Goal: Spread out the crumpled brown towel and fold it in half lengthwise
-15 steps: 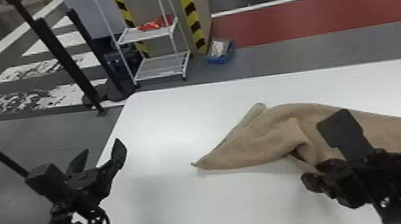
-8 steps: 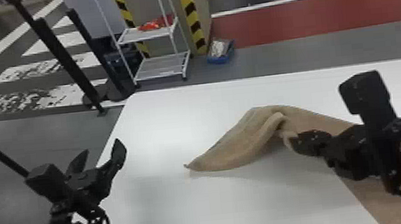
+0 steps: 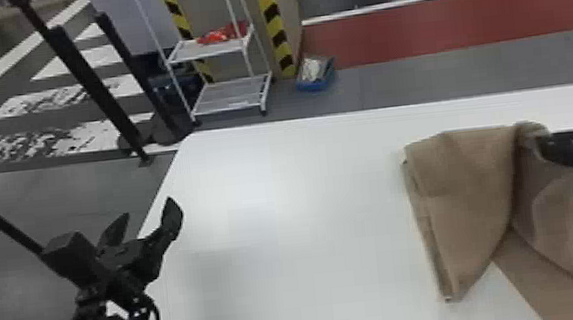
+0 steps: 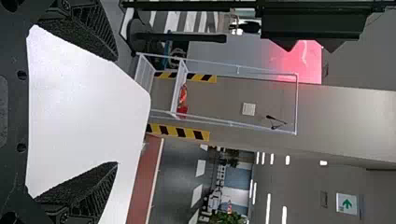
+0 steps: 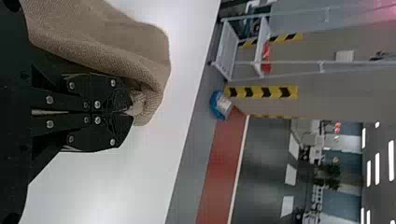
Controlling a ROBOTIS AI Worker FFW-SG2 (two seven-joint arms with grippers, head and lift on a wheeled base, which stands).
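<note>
Green arrow [image 4: 347, 204] on white sign [image 4: 339, 198], left wrist view.

The place was a large indoor hall, like a workshop or test floor. White-striped grey flooring [image 3: 53, 69], a red floor lane [image 3: 438, 27], black-and-yellow hazard strips [image 3: 277, 27], a metal shelf rack [image 3: 231, 94], ceiling strip lights [image 4: 268, 210] and a green exit sign [image 4: 347, 204] showed it.

The left gripper [image 3: 147, 213] has its two black fingers [image 4: 88, 28] wide apart, and the white table [image 4: 84, 102] is seen between them. At twelve o'clock, beyond the table, stands a white rack [image 4: 176, 88]; at one o'clock lies a red floor strip [image 4: 148, 163].
</note>
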